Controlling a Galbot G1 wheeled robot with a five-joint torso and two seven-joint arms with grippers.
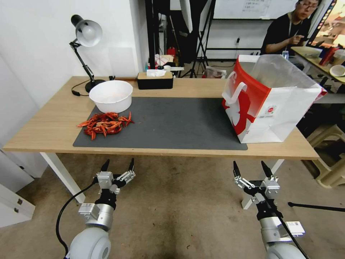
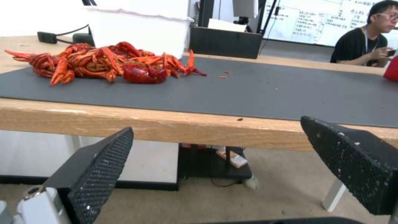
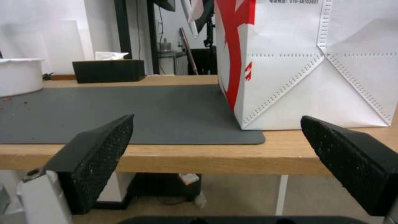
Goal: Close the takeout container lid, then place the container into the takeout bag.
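The takeout bag [image 1: 273, 104] stands upright and open at the right end of the table, white with red panels, a white handle and a clear liner; its creased white side [image 3: 311, 68] rises just beyond the table edge in the right wrist view. The container is at the left of the mat, and the takeout container lid is out of view. My left gripper [image 1: 118, 164] hangs open below the table's front edge, facing a heap of red crayfish [image 2: 104, 63]. My right gripper [image 1: 250, 167] is also open and empty, below the front edge in front of the bag. Both sets of fingers [image 2: 99, 174] [image 3: 99, 155] hold nothing.
A dark grey mat [image 1: 172, 122] covers the middle of the wooden table [image 1: 46, 126]. On its left lie the crayfish [image 1: 105, 124] and the big white container [image 1: 111, 95]. A black tissue box [image 1: 155, 80] and a desk lamp [image 1: 86, 34] stand at the back.
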